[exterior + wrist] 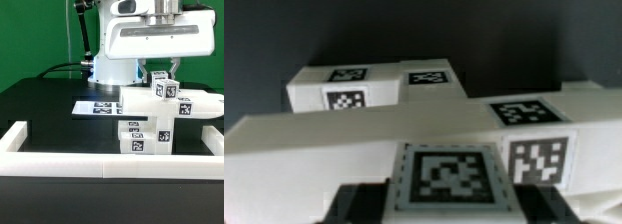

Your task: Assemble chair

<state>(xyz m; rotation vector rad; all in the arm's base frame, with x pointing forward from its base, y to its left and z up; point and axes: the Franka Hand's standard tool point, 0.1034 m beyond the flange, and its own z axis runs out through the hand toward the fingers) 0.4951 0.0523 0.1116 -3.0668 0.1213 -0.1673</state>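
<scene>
One long low white border rail [60,165] runs across the front of the exterior view, nearest the camera, with a short return on the exterior view's left. Behind it, on the black bench [50,115], stands the partly built chair [150,125]: white blocky parts stacked together, each face carrying square black-and-white tags. A lower block [143,140] with several tags sits on the bench near the rail; a flat white slab [185,105] lies across above it and reaches toward the exterior view's right. On top sits a small tagged post [164,88], upright, directly under the arm.

Pincer [164,72]: comes down onto the top post from above; the fingers appear to sit either side of it, but contact is not resolved in the exterior view. Wrist view: dark finger tips [358,205] just enter the frame beside a large tagged face [452,180] of the chair; the pincer is clamped on the post.

Farther back on the bench, the marker board [98,105] lies flat, partly hidden by the chair. Beyond it rises the white robot base [115,65], with black cables [85,40], against a green backdrop [35,40].
</scene>
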